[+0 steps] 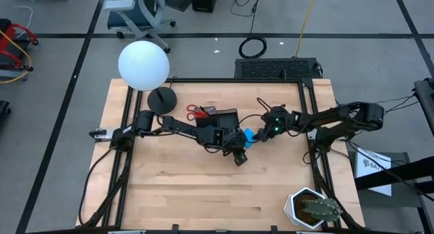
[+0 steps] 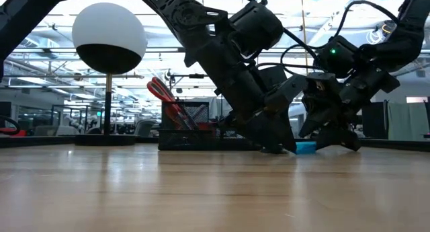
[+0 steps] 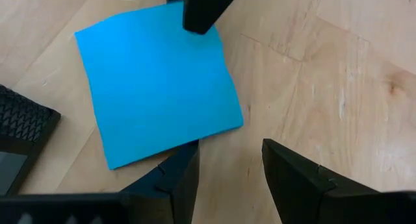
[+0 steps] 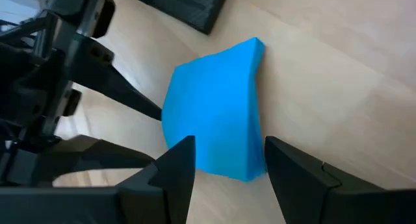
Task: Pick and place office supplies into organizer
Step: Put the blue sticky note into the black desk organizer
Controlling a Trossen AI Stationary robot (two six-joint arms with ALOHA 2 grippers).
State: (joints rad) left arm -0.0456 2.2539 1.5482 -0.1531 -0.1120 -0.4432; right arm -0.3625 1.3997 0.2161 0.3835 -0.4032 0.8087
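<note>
Both grippers met at the blue pad (image 1: 249, 136) near the middle of the desk (image 1: 203, 193), just beside the organizer (image 1: 222, 119). The left gripper (image 3: 231, 175) pointed down at the desk with its fingers (image 3: 170, 178) parted a little and nothing between them; one fingertip touched or overlapped the pad's near edge, and the other stood on bare wood beside it. The right gripper (image 4: 224, 165) came in low from the opposite side, its fingers (image 4: 292, 172) open to about the pad's width and set on either side of the pad's corner, not visibly pressing it. In the right wrist view the pad (image 4: 214, 110) looked tipped up on one side, with a left fingertip (image 4: 130, 94) against its far edge. The low view showed the pad (image 2: 306, 147) as a thin blue strip on the desk between the two grippers. Red scissors (image 1: 197, 112) stood in the organizer's taller section, handles up, beside the lamp (image 1: 144, 66).
</note>
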